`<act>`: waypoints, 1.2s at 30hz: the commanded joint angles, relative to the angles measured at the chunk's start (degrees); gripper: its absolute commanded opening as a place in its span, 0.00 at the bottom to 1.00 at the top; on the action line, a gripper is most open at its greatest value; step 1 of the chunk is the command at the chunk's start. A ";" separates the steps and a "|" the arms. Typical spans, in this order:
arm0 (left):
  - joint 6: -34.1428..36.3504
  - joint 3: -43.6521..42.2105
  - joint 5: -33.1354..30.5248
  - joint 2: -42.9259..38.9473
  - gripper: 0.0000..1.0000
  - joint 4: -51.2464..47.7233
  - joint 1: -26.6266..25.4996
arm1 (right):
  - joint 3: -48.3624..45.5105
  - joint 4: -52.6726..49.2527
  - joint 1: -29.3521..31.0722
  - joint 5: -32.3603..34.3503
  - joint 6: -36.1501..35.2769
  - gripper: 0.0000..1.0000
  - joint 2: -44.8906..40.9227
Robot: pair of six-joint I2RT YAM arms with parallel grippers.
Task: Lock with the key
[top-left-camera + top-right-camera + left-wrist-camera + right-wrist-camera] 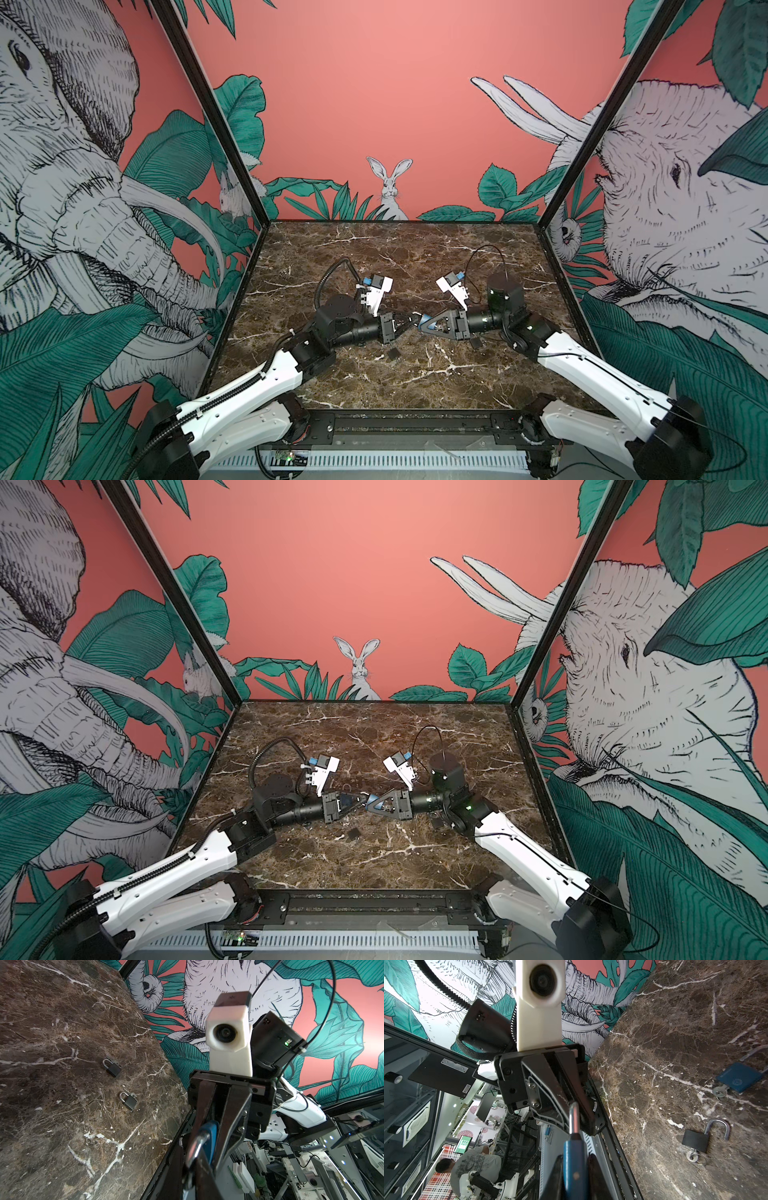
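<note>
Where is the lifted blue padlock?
In both top views the blue padlock hangs at centre, between the left gripper and right gripper, which clamps its body.

Enclosure with a dark brown, white-veined marble table (415, 257). Back wall (374, 104) salmon pink, printed with a white rabbit (390, 187) among green leaves; side walls (685, 216) bear line-drawn elephants (83, 208) and foliage. Black frame posts (212, 116) mark the corners. Even, diffuse light. In the right wrist view, a lit workshop (467, 1126) lies beyond.

Brown marble tabletop (374, 257) — pink mural walls (374, 104), elephants (62, 187) either side, rabbit (390, 187) behind.
</note>
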 commanded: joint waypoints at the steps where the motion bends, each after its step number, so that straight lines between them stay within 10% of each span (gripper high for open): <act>1: 1.92 1.30 6.77 -0.68 0.00 2.79 -1.57 | 0.09 4.17 0.00 4.42 1.29 0.00 0.59; 4: 2.00 0.84 4.56 -0.89 0.00 2.68 -1.48 | -0.13 4.22 0.01 4.67 1.36 0.00 0.55; 6: 2.49 0.51 2.24 -1.52 0.00 1.16 -1.44 | -0.65 4.18 0.02 5.59 1.31 0.23 0.34; 12: 4.01 -0.89 -4.00 -5.39 0.00 -2.35 0.10 | -1.96 4.15 -0.78 6.71 1.07 0.41 -1.35; 36: 2.47 -1.33 -7.41 -6.53 0.00 -1.81 2.17 | -4.29 4.93 -1.53 3.40 3.16 0.35 -2.75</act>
